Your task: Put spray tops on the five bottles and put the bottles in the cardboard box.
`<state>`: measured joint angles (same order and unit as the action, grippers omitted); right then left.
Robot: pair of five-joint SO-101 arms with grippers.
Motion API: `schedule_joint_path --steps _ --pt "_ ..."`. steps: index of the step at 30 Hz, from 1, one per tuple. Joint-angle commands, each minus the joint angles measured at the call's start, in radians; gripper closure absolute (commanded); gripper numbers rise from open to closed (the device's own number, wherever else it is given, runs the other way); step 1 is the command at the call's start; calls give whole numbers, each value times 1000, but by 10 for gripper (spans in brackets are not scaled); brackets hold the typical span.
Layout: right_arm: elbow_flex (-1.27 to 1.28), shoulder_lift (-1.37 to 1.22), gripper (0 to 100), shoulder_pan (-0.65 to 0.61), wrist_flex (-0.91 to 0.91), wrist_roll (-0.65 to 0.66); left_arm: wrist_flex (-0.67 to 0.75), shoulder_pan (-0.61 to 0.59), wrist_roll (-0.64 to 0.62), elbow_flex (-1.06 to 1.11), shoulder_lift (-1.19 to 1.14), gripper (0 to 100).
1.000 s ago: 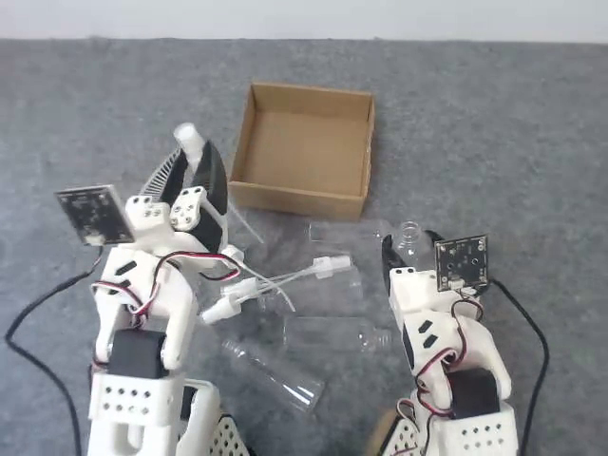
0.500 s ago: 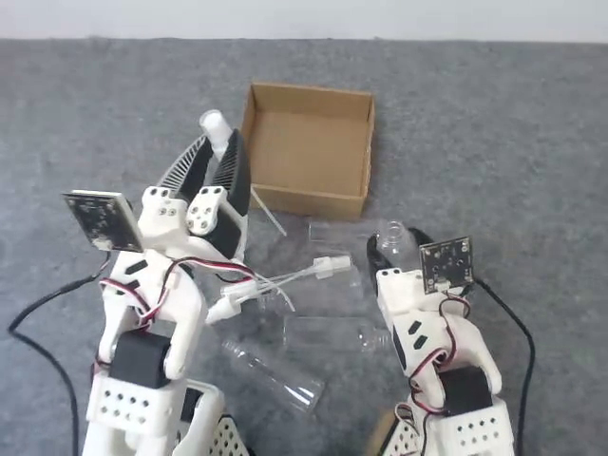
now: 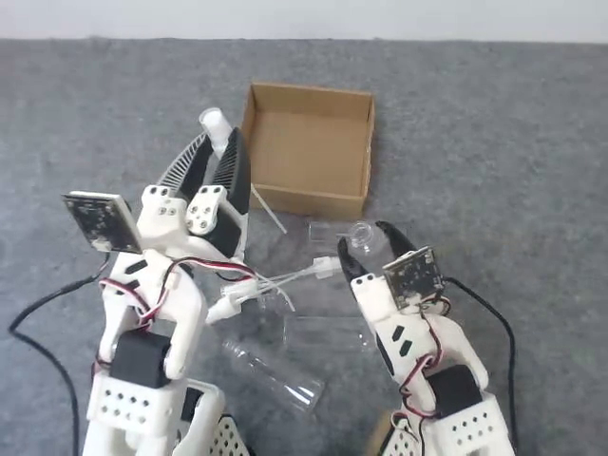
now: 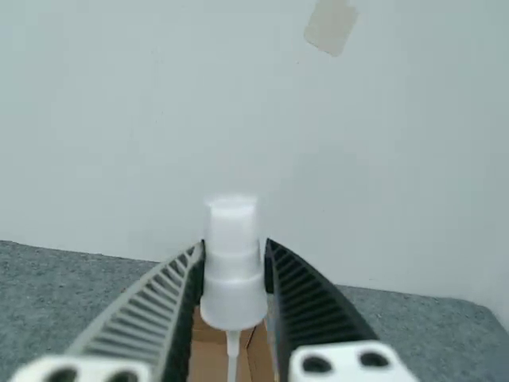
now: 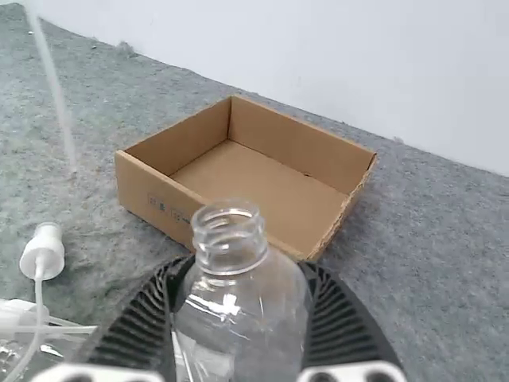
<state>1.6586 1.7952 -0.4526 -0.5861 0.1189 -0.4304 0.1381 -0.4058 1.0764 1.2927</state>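
Both are full: my left gripper (image 4: 232, 248) pinches a spray top (image 4: 232, 267), my right gripper (image 5: 238, 274) clasps an open bottle (image 5: 238, 310). With any tilt, the tube (image 3: 268, 211) below my left gripper could miss the neck (image 5: 229, 236).

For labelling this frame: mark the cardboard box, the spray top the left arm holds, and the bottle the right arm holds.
cardboard box (image 3: 302, 157): high view, on its bare inside floor.
spray top (image 4: 231, 274): left wrist view, on its white collar.
bottle (image 5: 238, 314): right wrist view, on its clear shoulder.
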Motion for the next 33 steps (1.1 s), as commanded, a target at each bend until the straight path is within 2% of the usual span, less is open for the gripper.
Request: schedule_joint_path --steps 1,8,12,24,33 --pt "25 16 989 -12 19 25 46 2 -12 -122 28 987" --pt "25 16 990 -12 18 28 43 115 -12 -166 28 988" --pt "25 15 991 -12 18 87 46 167 -12 -148 28 988" --pt "25 15 991 -24 22 101 48 242 -12 -120 29 988" --pt "25 15 991 -61 19 103 87 242 -12 -81 23 988"
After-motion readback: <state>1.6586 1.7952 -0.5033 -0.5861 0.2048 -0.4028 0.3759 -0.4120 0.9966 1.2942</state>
